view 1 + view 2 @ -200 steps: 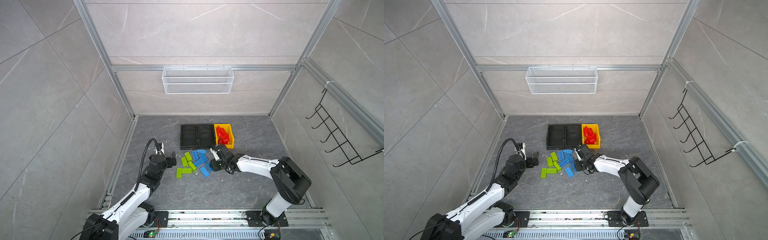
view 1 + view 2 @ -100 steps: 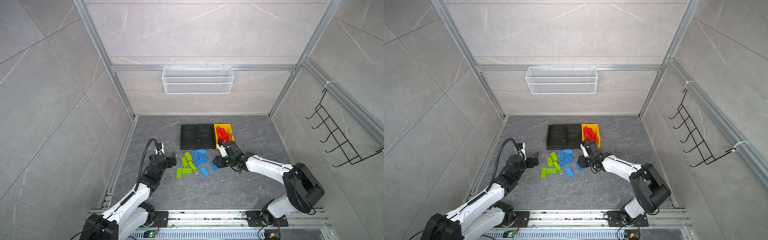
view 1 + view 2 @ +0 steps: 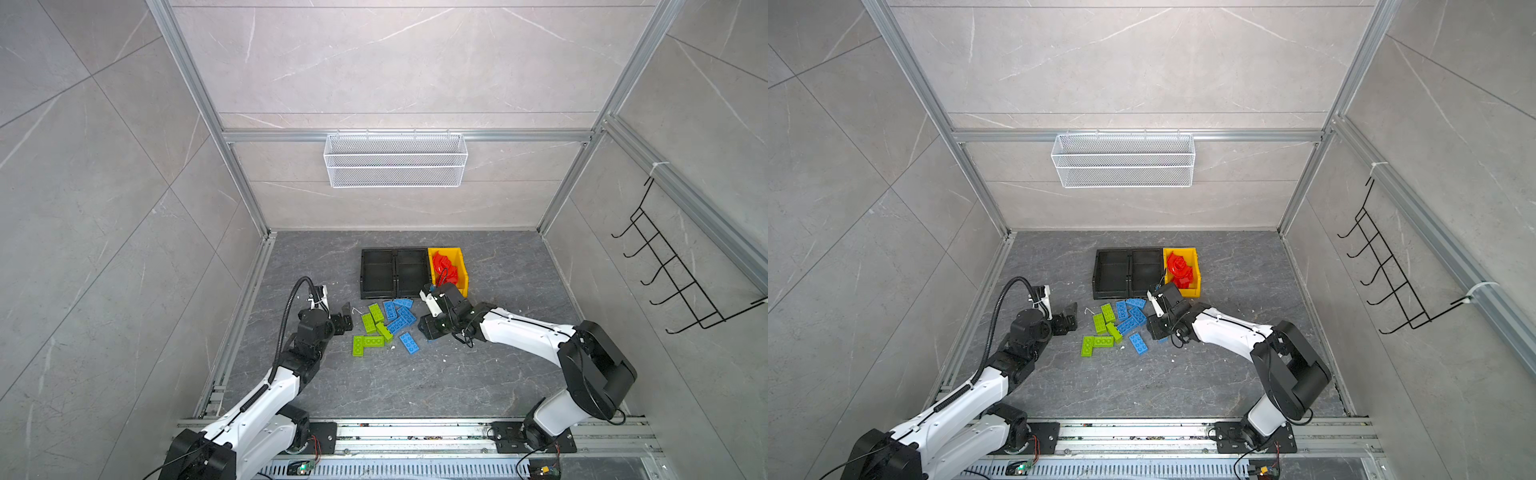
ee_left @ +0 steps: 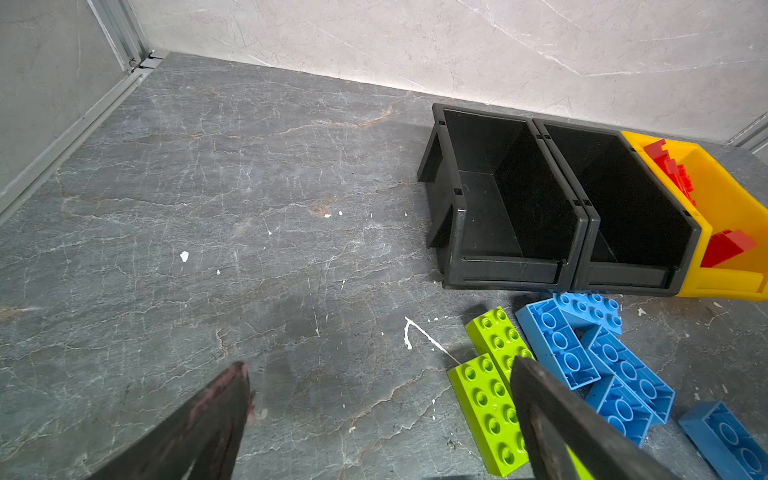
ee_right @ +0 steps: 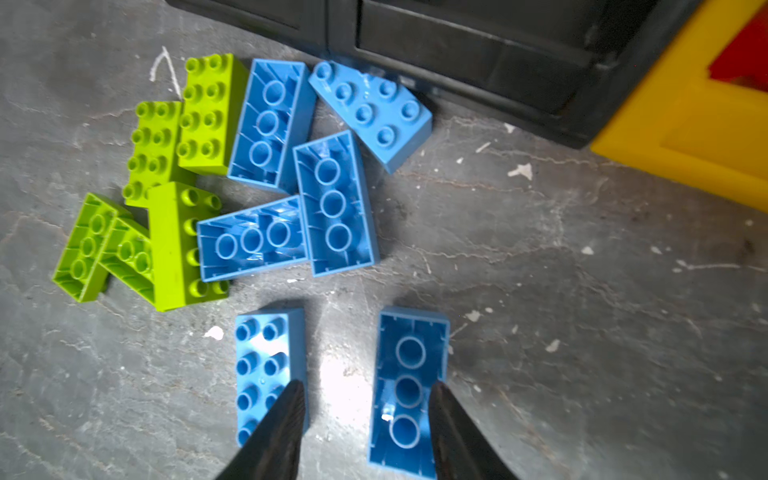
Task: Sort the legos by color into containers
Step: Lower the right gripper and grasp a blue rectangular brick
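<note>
Bricks on the floor: we see blue bricks [image 3: 399, 318] and green bricks [image 3: 372, 328] in one small heap on the gray floor [image 3: 415, 382], just in front of the bins. The green ones are on the left of the heap and the blue ones on the right.
Bricks put away: the red bricks [image 3: 445, 266] sit in the yellow bin [image 3: 462, 266].
Two bricks on their own: in the right wrist view we see a bumps-up blue brick [image 5: 266, 365] and an upside-down blue brick [image 5: 409, 386], side by side, near the heap but apart from it.
Bins: the two black bins [image 3: 395, 274] and the yellow bin stand in a row, sides touching. The yellow bin is at the right end.
Right claw [image 5: 365, 415]: it hangs low over those two bricks. Its fingers are partly spread, and we see nothing pinched.
Left claw [image 4: 378, 374]: it is spread wide over bare floor, just beside the green bricks, and it holds nothing.
Walls: a white wire basket [image 3: 395, 160] hangs on the back wall. A black hook rack [image 3: 681, 274] hangs on the right wall.
</note>
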{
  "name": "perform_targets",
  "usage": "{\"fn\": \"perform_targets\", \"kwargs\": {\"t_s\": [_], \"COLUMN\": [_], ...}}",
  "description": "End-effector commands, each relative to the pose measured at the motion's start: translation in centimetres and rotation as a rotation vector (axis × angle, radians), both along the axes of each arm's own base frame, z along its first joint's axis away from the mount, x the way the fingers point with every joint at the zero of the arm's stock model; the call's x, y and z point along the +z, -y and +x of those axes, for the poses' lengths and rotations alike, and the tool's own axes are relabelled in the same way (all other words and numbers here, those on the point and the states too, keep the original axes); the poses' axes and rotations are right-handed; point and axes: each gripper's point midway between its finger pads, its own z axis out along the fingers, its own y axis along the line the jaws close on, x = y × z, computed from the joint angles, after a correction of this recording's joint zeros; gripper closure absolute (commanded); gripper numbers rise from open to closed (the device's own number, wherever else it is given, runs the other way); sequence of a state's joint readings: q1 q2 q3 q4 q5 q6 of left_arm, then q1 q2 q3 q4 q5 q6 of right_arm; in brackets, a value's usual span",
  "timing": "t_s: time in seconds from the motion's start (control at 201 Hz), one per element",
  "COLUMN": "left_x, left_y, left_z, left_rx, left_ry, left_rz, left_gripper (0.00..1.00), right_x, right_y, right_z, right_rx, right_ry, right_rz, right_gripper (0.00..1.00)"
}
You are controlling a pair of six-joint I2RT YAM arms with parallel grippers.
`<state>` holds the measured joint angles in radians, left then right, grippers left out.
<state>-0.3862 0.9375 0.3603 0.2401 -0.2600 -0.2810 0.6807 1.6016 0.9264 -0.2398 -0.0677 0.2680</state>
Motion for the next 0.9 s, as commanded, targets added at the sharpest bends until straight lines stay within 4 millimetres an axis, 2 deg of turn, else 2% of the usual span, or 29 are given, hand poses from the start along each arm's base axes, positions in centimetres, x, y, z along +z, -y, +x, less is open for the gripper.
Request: {"fn": "perform_targets", "kwargs": {"t_s": [0.0, 0.219, 0.314, 0.553, 0.777, 0.896], "left_x": [1.3, 1.3, 1.3, 1.2, 1.2, 1.3], "left_y": [-0.1, -0.1, -0.1, 0.0, 0.0, -0.1], "left_z": [0.3, 0.3, 0.3, 0.4, 0.4, 0.4], "left_rx": [0.012, 0.011, 0.011, 0.010, 0.009, 0.011], "left_ry": [0.053, 0.051, 0.050, 0.048, 0.047, 0.050], "left_rz": [-0.021, -0.019, -0.017, -0.019, -0.021, -0.017], "left_gripper": [0.01, 0.01, 0.01, 0.01, 0.01, 0.01], "right_x": [-0.8, -2.2, -3.0, -3.3, -3.6, -3.1], "right_y": [0.6, 0.0, 0.5, 0.5, 0.3, 0.0], "right_z": [0.4, 0.1, 0.3, 0.3, 0.5, 0.7], "right_rx": [-0.009, 0.012, -0.002, -0.005, -0.001, -0.003], "right_ry": [0.002, 0.000, -0.006, -0.006, -0.006, 0.006], "right_rz": [-0.078, -0.177, -0.213, -0.216, -0.235, -0.225], "right_gripper": [0.49, 0.49, 0.48, 0.52, 0.66, 0.71]}}
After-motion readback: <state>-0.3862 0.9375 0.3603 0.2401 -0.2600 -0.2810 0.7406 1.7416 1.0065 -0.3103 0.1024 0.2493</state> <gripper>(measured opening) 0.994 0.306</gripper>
